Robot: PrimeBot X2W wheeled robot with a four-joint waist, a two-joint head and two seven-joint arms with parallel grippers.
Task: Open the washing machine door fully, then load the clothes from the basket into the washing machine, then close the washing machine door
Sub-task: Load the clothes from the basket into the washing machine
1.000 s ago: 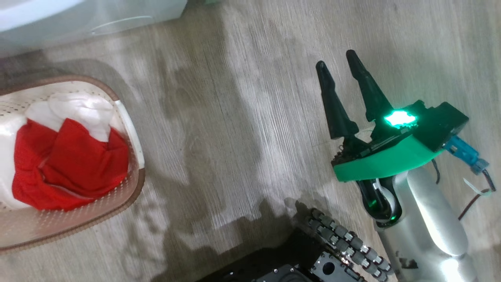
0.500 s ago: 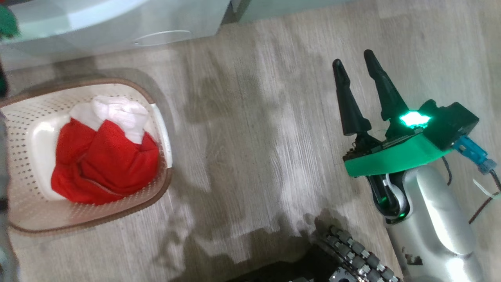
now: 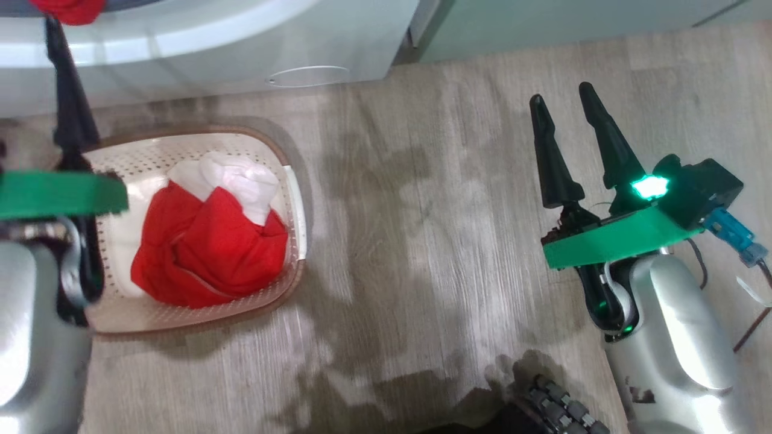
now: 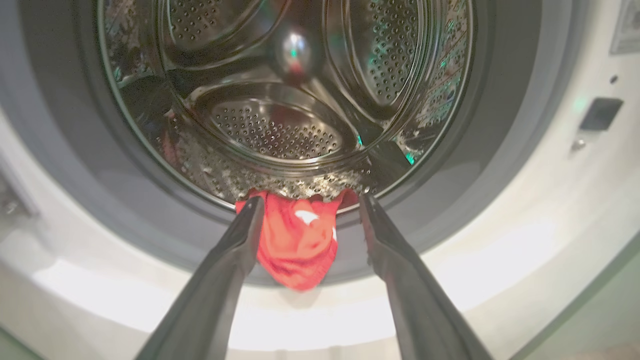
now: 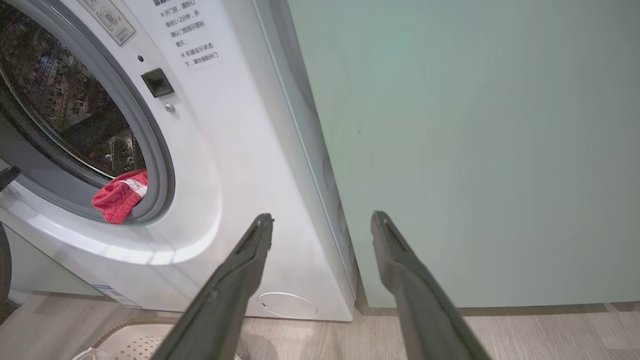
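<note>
You're mid-loading: the left tool gapes empty at the washing machine mouth where a red garment dangles, the right tool is likewise apart; next, grab the clothes in the basket just before it.

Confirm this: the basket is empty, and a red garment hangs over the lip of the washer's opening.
Wrong on the basket: the head view shows red and white clothes in it. The red garment does hang over the lip of the washer.
</note>
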